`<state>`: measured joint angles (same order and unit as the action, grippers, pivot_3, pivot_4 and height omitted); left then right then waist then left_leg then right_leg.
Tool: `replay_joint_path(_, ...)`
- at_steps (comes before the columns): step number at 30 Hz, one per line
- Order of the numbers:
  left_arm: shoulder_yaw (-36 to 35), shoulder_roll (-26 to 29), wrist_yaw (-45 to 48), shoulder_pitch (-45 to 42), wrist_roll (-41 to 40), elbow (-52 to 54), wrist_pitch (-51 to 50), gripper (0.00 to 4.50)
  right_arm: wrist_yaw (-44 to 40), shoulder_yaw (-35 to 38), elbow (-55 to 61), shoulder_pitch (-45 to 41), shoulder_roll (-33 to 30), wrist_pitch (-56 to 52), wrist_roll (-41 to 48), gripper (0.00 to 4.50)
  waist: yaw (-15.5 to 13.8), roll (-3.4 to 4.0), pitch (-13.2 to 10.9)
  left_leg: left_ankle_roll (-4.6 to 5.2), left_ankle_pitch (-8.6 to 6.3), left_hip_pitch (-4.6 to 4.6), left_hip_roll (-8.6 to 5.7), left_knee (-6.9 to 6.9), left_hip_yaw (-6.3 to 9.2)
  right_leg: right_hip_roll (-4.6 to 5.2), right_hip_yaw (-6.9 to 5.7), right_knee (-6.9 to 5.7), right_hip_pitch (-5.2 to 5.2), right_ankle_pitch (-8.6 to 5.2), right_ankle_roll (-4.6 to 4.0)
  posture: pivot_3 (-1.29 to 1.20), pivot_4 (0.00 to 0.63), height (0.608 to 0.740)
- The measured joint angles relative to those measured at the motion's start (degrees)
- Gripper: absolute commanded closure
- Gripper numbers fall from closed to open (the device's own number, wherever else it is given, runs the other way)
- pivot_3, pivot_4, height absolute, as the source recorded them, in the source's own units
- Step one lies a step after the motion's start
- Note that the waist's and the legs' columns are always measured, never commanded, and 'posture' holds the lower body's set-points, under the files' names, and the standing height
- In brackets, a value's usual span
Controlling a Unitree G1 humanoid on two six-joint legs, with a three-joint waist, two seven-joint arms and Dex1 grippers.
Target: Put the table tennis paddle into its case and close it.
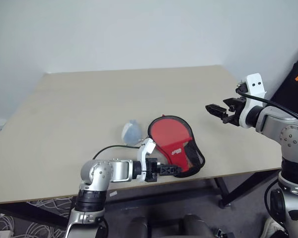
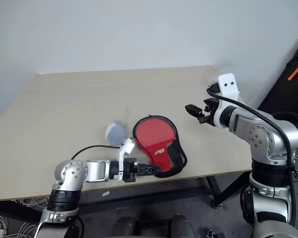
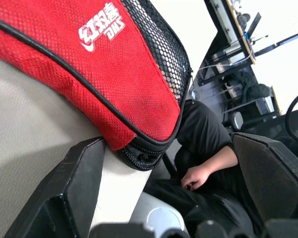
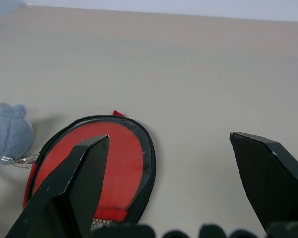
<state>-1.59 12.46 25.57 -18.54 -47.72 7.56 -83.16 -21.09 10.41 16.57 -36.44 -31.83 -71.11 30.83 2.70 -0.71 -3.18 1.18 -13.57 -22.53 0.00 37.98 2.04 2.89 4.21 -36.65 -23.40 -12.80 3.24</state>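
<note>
Red mesh and black trim mark the case (image 1: 176, 144), which lies flat on the light wooden surface (image 1: 89, 109) with its narrow handle end at the near edge. The paddle appears to be inside already, though the blade itself cannot be told apart from the red panel.

**Left fingers** (image 1: 170, 169): spread, nothing held. The handle end of the case, where the zip track shows, sits just ahead of them and between the two pads, close to one pad (image 3: 69, 188); contact cannot be confirmed.

**Right fingers** (image 1: 214, 109): spread, empty, held high above the surface. The round end of the case lies well below and ahead of them.

**Hazards from this position**
- The case end lies at the surface edge. A forward push by the left fingers without a counter-hold could slide or rotate the case, since the fabric probably offers little friction.
- Closing on the soft mesh rather than the zip pull would likely bunch the fabric and leave the zip unmoved.
- A small grey soft toy on a chain (image 1: 131, 131) lies beside the case, away from both sets of fingers; a dragged case could snag it.
</note>
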Motion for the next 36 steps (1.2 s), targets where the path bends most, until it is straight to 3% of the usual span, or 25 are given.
replay_joint_path(7, -2.7, 0.4, -4.3, -2.5, 1.0, -2.8, -6.4, 3.28, 0.2, 0.0, 0.0, 0.0, 0.0, 0.0, 0.2, 0.27, 0.3, 0.01, 0.0, -0.01, 0.0, 0.03, 0.04, -0.12, 0.0, -0.06, 0.01, 0.0, -0.04, 0.0, 0.01, 0.0, 0.0, 0.74)
replay_joint_path(24, -2.2, 0.8, -6.7, -4.3, -0.1, -4.2, -7.9, 3.28, 1.0, 0.0, 1.2, 0.0, 0.8, -1.0, 0.9, 0.27, 0.3, 0.02, 0.0, -0.01, -0.01, 0.03, 0.04, -0.11, 0.01, -0.04, -0.01, 0.03, -0.03, 0.0, -0.01, 0.0, 0.0, 0.74)
replay_joint_path(27, -3.0, 0.3, -6.8, -4.4, 0.0, -4.1, -8.3, 2.8, 1.0, 0.0, 1.2, 0.0, 0.8, -1.0, 0.9, 0.27, 0.3, 0.02, 0.0, -0.01, -0.01, 0.03, 0.04, -0.1, 0.01, -0.04, 0.0, 0.02, -0.02, 0.0, -0.01, 0.0, 0.0, 0.74)
replay_joint_path(34, -4.4, 1.2, -5.7, -4.5, -4.1, -3.8, -9.0, 0.61, 1.0, 0.0, 1.2, 0.0, 0.9, -1.0, 0.9, 0.27, 0.4, 0.02, 0.0, -0.02, 0.0, 0.05, 0.07, -0.14, 0.01, -0.06, 0.0, 0.02, -0.06, 0.0, -0.02, 0.0, 0.0, 0.74)
replay_joint_path(36, -5.0, 1.4, -5.8, -4.5, -5.3, -4.4, -9.0, 0.61, 1.1, 0.0, 1.2, 0.0, 1.0, -1.0, 0.9, 0.27, 0.4, 0.02, 0.0, -0.02, 0.0, 0.06, 0.09, -0.14, 0.01, -0.08, 0.0, 0.01, -0.06, 0.0, -0.02, 0.0, 0.0, 0.74)
